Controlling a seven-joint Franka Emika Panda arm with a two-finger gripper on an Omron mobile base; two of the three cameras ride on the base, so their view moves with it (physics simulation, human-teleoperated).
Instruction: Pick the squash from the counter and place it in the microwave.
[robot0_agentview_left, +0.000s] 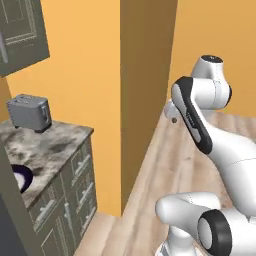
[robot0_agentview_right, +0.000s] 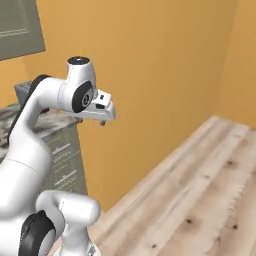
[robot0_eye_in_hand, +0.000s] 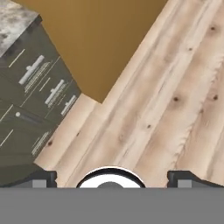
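Holding my hand (robot0_eye_in_hand: 111, 177) wide apart and empty, I am facing the wooden floor (robot0_eye_in_hand: 175, 100) beside the tabletop (robot0_agentview_left: 47, 145); toaster (robot0_agentview_left: 30, 113) and bowl (robot0_agentview_left: 21, 178) are resting there.

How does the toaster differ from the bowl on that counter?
The toaster is a grey metal box; the bowl is round, dark blue with a white inside. The toaster stands upright at the back of the counter by the orange wall; the bowl sits low near the front edge, partly hidden by a dark panel. Both rest on the same marbled top.
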